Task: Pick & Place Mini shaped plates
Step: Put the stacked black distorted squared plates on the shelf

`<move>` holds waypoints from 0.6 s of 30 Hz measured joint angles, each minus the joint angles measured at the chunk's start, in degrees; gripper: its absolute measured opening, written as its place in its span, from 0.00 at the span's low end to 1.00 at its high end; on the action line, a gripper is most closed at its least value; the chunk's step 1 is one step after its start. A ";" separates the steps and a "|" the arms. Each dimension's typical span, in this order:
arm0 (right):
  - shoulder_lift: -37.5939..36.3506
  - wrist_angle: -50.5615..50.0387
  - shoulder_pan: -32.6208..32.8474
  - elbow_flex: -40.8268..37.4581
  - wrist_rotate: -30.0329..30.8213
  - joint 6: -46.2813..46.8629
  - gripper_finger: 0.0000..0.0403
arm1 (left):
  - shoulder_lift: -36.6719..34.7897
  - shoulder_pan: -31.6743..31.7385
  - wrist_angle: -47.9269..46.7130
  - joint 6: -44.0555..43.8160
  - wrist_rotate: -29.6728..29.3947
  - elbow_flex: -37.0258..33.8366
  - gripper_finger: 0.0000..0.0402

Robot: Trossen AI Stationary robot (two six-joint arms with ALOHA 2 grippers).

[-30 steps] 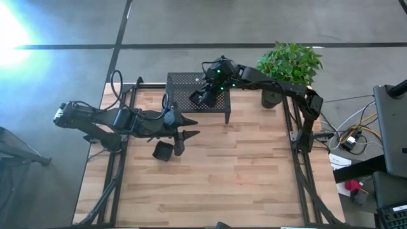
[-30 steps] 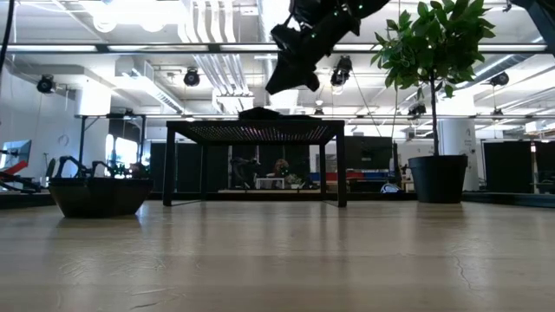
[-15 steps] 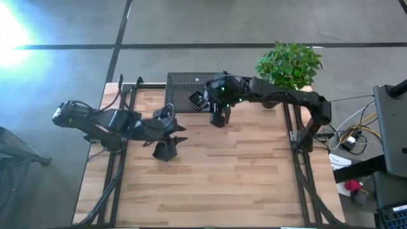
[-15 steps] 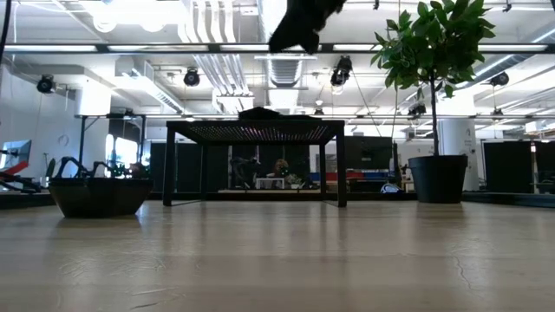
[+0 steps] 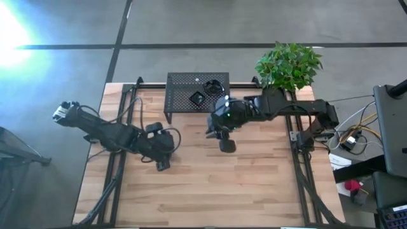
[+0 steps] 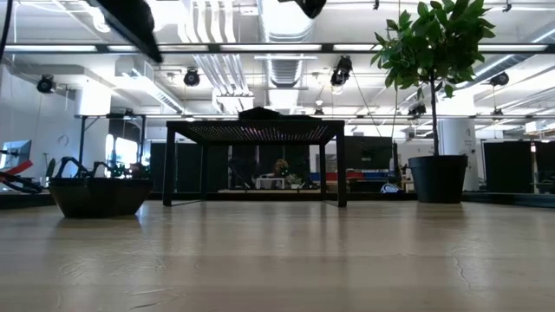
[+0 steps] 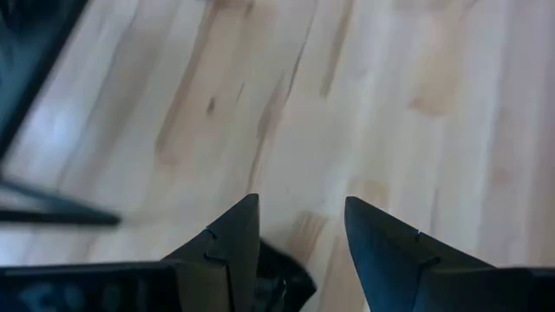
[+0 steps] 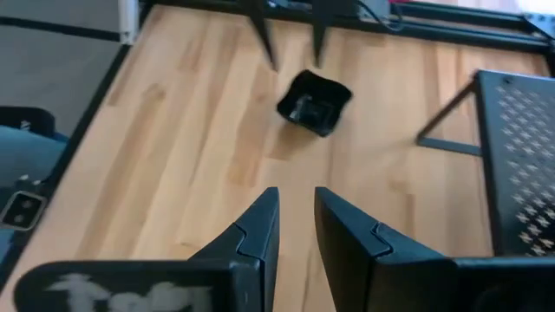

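Left gripper (image 7: 299, 234) fingers spread, empty, over wooden table (image 5: 254, 178); right gripper (image 8: 295, 227) narrowly parted, empty; small glossy black dish (image 8: 314, 102) ahead.

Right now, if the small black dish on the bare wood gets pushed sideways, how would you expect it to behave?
The dish sits low and wide, so it would probably slide, not tip or roll. Its glossy surface suggests it may be slippery to grip. Its crisp angular rim looks rigid.
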 joint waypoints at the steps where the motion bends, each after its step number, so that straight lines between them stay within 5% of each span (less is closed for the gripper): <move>1: -0.18 0.00 0.66 0.00 0.00 0.02 0.18 | 0.00 0.00 -0.01 -1.96 -0.03 -1.30 0.41; 18: -1.45 -0.83 4.74 -0.22 0.00 0.48 0.19 | 0.04 0.09 4.34 -34.80 0.23 -16.79 0.41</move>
